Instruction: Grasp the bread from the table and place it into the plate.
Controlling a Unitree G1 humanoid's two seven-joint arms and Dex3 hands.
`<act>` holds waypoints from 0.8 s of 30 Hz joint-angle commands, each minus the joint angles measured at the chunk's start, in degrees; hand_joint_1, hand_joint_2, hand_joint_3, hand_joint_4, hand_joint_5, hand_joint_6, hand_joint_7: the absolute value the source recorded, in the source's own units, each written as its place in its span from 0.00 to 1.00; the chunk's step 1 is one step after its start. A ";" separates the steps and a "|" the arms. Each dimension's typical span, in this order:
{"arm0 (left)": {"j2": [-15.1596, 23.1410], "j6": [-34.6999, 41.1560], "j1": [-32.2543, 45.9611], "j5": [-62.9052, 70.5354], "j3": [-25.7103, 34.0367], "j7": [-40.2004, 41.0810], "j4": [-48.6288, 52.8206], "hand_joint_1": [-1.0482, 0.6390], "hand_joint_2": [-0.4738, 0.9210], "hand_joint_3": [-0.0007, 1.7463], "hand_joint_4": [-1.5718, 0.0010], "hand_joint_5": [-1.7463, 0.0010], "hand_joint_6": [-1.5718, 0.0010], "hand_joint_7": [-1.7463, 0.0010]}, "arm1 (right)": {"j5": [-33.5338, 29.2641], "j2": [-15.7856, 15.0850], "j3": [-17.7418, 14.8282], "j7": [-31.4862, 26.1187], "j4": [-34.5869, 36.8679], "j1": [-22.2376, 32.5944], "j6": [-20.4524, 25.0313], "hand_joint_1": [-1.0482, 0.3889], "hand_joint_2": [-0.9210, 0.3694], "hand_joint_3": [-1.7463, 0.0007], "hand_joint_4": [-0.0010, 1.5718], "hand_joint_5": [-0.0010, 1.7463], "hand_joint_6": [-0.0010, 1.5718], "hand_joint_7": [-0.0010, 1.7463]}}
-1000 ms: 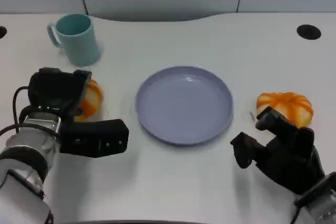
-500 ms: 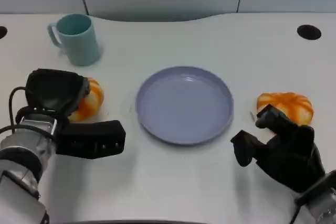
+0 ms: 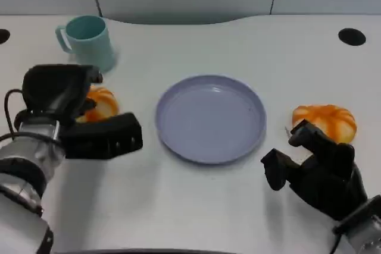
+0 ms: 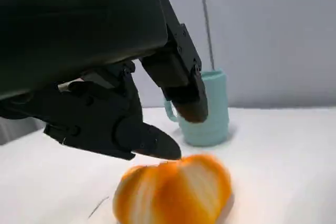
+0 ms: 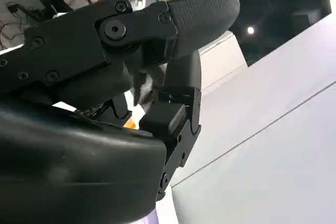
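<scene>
Now the left hand (image 3: 65,102) hovers over bread (image 3: 100,103) — fingers apart, holding nothing.

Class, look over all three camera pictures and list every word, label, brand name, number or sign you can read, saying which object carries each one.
None can be read.
The teal mug, the purple plate, both orange breads, the white table and the two black hands carry no print that shows.
Small lights in the dim background of the right wrist view are too small to read as signs.
</scene>
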 commanded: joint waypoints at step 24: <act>-1.87 4.00 -3.76 -1.59 0.81 -15.28 1.04 0.02 1.00 0.14 0.95 1.00 0.95 1.00 | 0.10 -1.02 -0.69 1.89 3.80 -2.94 -0.12 0.22 0.00 0.91 0.56 0.82 0.54 0.51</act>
